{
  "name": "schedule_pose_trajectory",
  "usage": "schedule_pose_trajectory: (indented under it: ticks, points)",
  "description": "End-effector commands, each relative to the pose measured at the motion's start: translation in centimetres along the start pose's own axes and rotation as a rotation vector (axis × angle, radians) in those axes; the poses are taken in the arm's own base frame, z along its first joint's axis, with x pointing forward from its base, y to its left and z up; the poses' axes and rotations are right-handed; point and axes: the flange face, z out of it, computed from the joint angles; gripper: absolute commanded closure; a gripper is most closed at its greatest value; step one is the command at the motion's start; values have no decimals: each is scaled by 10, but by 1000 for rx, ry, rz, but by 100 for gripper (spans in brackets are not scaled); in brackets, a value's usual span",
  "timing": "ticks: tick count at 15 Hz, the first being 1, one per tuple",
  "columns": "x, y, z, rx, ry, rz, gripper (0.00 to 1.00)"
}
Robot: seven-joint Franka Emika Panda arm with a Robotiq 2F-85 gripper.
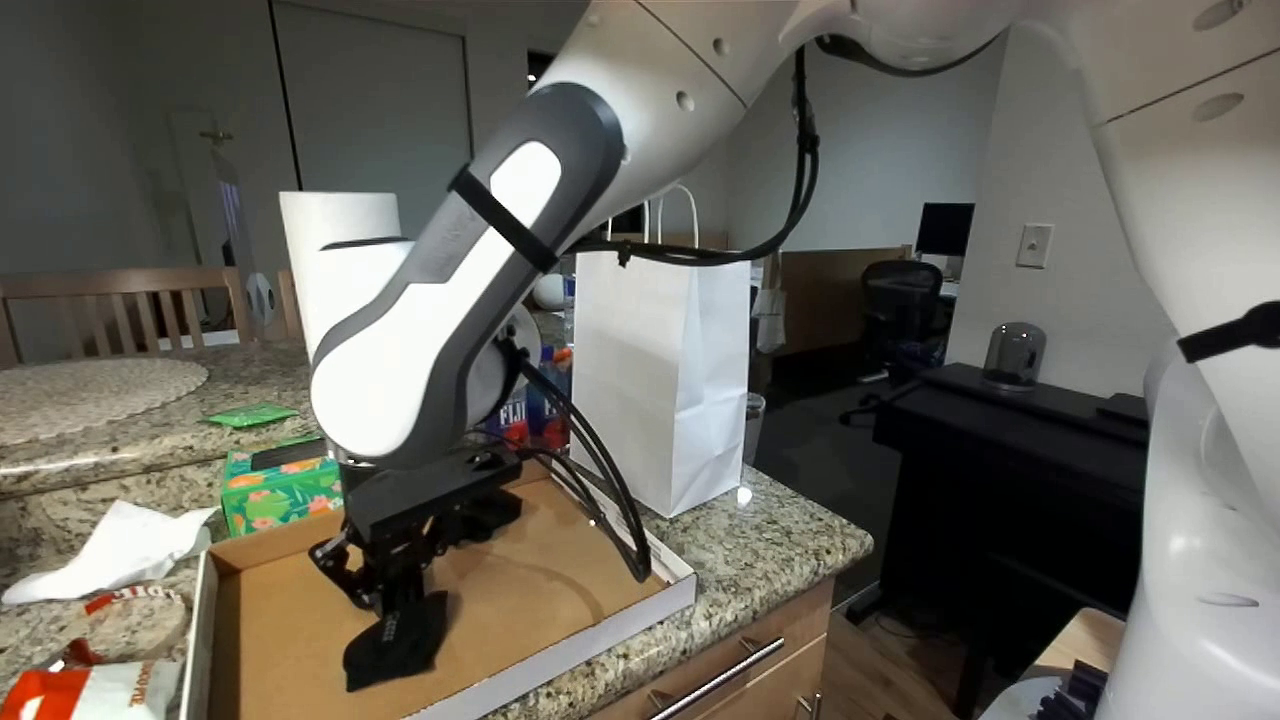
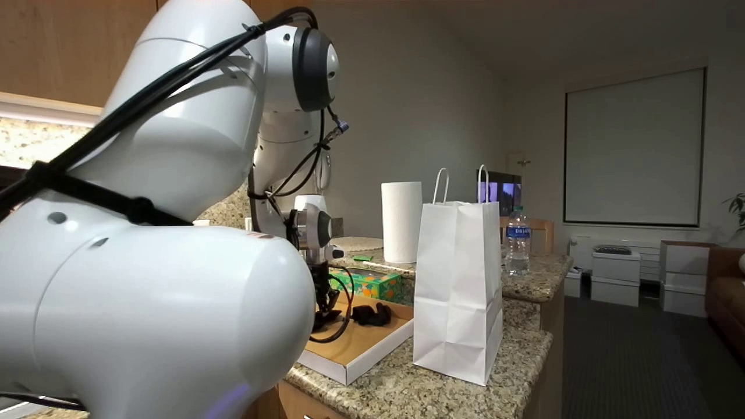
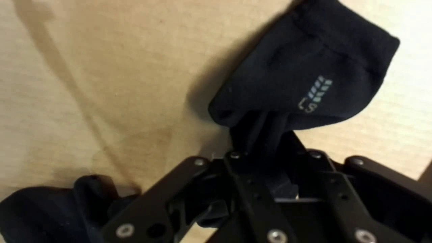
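Observation:
A black sock (image 3: 303, 74) with small pale lettering and striped marks lies on the brown bottom of a shallow cardboard tray (image 1: 540, 600). In the wrist view, my gripper (image 3: 265, 140) is closing on this sock, and its cloth gathers into folds between the fingers. An exterior view shows the gripper (image 1: 400, 590) pointing down into the tray, with part of the sock (image 1: 395, 650) spread out in front of it. A second dark sock (image 3: 50, 212) lies crumpled to one side, apart from the fingertips; it also appears in an exterior view as a dark bundle (image 2: 372, 314).
The tray's white wall (image 2: 378, 355) rises around the socks. Close beside it stands a tall white paper bag (image 1: 640, 370). A green flowered tissue box (image 1: 280, 495), bottles (image 1: 530, 415), a crumpled white tissue (image 1: 120, 545) and a red-and-white packet (image 1: 95, 690) are around the tray.

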Motion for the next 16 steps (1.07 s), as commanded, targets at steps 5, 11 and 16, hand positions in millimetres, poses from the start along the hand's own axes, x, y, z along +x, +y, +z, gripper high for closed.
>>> schedule_pose_trajectory:
  ticks: [5, 11, 16]
  points:
    - [-12, 10, -51, -110, -16, -11, 93]
    - [-20, 14, -184, -169, 78, -35, 91]
    - [-28, 49, -321, -182, 184, 67, 91]
